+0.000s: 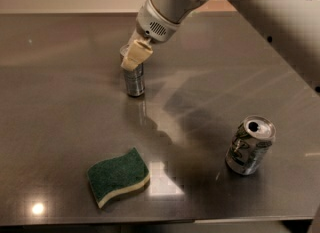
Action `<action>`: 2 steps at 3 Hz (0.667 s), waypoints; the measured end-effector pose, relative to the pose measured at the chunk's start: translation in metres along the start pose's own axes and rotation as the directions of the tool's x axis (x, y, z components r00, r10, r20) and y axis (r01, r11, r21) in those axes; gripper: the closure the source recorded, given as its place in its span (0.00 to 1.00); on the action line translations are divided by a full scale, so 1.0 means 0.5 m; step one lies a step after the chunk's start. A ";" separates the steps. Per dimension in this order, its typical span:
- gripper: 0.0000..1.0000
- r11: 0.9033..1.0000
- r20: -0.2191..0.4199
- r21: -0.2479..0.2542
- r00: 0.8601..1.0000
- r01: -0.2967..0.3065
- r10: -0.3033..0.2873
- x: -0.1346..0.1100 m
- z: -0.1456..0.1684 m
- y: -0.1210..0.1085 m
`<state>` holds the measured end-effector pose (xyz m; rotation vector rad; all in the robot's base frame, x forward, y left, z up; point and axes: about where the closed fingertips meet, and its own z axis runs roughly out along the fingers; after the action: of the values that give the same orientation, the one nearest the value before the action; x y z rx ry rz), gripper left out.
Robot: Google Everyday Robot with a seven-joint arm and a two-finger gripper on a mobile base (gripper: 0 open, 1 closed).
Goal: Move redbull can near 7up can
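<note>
Gripper point(136, 57) is closing on the redbull can point(134, 82) by its top, well apart from the 7up can point(250, 144); grasp isn't done yet, so you finish it before carrying the can beside that can.

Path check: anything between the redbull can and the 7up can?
Camera view: bare tabletop only. Sponge sits off that line. End effector is at the top of the redbull can.

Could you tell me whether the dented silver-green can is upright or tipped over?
Upright: the dented silver-green can stands on its base, shiny top up. The gripper sits atop the slim silver-blue can.
</note>
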<state>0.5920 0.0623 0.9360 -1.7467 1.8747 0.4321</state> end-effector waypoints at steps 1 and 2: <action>1.00 1.000 -0.010 0.012 1.000 0.018 -0.018 0.017 -0.034 0.013; 1.00 1.000 -0.057 0.024 0.998 -0.001 0.003 0.065 -0.106 0.054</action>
<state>0.5559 0.0088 0.9565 -1.7585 1.9132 0.3628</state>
